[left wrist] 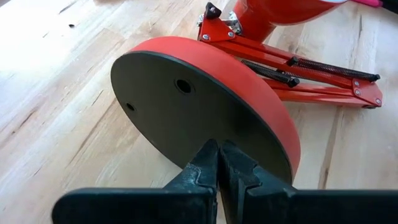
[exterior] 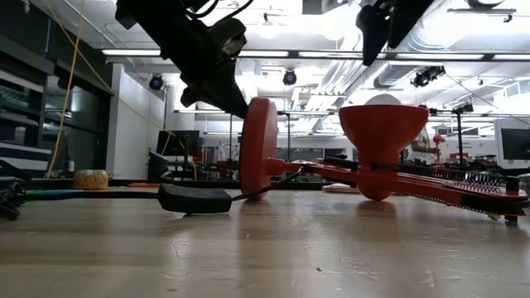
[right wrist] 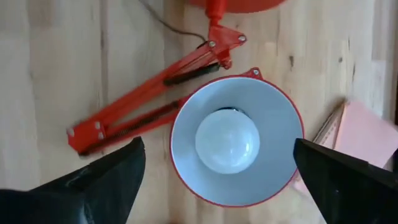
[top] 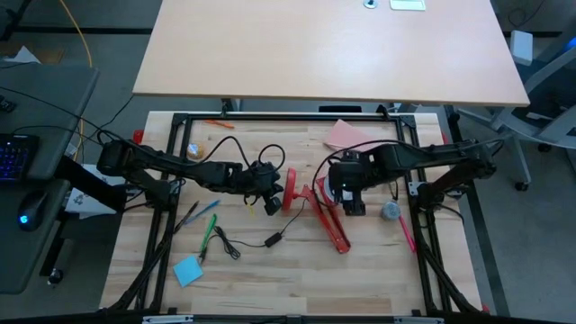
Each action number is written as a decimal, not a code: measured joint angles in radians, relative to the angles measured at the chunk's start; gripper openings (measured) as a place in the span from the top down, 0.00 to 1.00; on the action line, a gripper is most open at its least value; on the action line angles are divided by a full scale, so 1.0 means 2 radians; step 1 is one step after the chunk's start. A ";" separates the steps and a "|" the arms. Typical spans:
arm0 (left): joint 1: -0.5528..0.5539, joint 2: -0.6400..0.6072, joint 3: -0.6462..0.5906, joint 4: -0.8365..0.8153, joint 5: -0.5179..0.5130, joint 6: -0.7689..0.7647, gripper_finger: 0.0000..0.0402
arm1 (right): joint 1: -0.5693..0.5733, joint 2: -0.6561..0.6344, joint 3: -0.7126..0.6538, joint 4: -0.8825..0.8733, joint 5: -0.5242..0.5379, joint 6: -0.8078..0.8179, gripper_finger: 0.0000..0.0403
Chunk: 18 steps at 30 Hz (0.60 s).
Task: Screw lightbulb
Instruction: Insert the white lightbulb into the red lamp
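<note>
My right pincer (right wrist: pixel 217 168) hangs above the red lamp's shade (right wrist: pixel 283 118), and its two fingers stand wide apart with nothing between them; the lightbulb (right wrist: pixel 227 141) sits inside the shade, right in the middle, with its round end facing up at me; I cannot see its screw part, so I cannot tell how far in it is, or if it is tight.

My left pincer (left wrist: pixel 219 163) is down by the lamp's round red base (left wrist: pixel 205 106), which stands on its edge on the counter (left wrist: pixel 68 81); the fingers are pressed together with no gap and hold nothing; their tips are at the rim of the base, touching it or just beside it.

The lamp lies on its side, with its long springy arm (top: pixel 331 225) flat on the counter and its black cord (top: pixel 247 243) trailing away.

I think the next job is to come down, take the bulb and turn it; here is what could go wrong: if I come down a bit off the middle, a finger could hit the shade's rim and tip the lamp; if I squeeze too hard, the bulb could crack; if my left pincer slips off the base, the whole lamp could roll while I twist; then the bulb would go in crooked.
</note>
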 joint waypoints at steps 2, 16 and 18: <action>0.000 0.000 0.000 0.000 0.000 0.000 1.00 | 0.000 0.000 0.000 -0.007 0.000 0.020 0.01; 0.000 0.000 0.000 0.000 0.001 0.000 1.00 | 0.008 0.001 -0.072 0.039 0.042 -0.099 0.01; 0.000 0.000 0.000 0.000 0.001 0.000 1.00 | 0.008 0.001 -0.087 0.049 0.049 -0.111 0.01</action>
